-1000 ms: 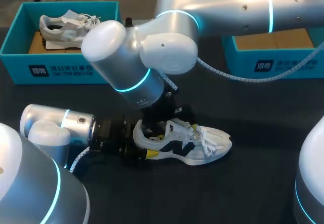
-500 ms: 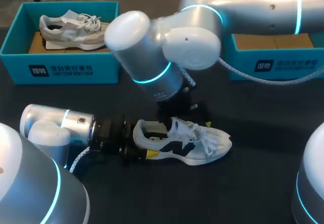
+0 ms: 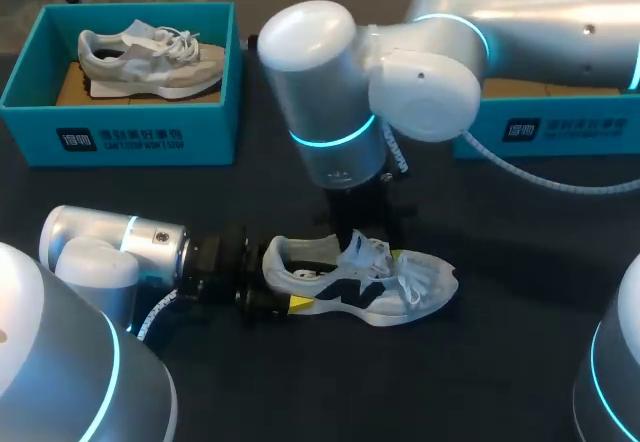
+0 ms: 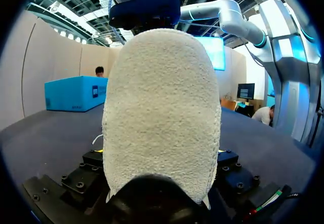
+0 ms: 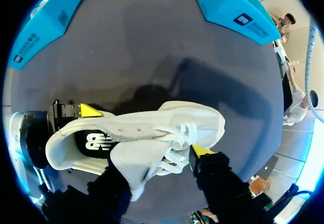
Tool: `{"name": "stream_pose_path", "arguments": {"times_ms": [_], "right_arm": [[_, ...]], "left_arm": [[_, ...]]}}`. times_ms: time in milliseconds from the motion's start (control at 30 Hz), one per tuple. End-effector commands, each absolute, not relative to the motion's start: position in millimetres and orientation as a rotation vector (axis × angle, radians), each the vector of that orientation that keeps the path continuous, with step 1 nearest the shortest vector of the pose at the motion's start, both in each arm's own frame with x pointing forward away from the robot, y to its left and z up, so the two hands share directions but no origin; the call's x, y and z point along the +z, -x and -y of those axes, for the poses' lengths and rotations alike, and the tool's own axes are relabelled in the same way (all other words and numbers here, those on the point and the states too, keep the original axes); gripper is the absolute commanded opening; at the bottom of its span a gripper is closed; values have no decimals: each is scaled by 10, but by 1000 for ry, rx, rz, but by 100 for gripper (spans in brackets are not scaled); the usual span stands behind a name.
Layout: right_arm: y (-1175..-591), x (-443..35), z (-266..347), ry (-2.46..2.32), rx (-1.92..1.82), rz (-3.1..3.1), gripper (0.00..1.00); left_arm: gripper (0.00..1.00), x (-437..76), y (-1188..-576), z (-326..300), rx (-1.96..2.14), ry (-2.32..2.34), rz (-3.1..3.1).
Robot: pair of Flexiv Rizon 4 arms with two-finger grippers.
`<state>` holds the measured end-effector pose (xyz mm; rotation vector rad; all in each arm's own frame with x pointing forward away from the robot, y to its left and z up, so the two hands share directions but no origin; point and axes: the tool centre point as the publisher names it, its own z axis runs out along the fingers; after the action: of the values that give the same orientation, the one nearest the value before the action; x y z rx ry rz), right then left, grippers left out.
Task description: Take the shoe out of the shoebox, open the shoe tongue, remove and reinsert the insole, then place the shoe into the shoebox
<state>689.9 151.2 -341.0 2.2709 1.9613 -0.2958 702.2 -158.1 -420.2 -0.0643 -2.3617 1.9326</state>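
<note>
On the surface, centrally, the shoe stands on its sole, heel clamped in the left claw. Only the right wrist view shows the right claw spread apart astride the laces. Two shoeboxes sit well behind, at the far edge.

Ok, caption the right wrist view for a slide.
Left claw grips the white shoe by its heel on the table; right claw hangs open over the laces.

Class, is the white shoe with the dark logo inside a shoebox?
No, that shoe lies directly on the dark table.
</note>
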Motion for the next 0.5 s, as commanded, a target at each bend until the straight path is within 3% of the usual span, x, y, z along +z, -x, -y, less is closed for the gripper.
{"name": "stream_pose_path", "arguments": {"times_ms": [33,500], "right_arm": [[-6860,-3421,-1452,-2356,-243,-1942,38],[-6838,-3266,-1595,-2349,-270,-1995,40]], "left_arm": [[0,-4269,-7028,1577,1932,64,2362],[0,-4269,-7028,1577,1932,64,2362]]}}
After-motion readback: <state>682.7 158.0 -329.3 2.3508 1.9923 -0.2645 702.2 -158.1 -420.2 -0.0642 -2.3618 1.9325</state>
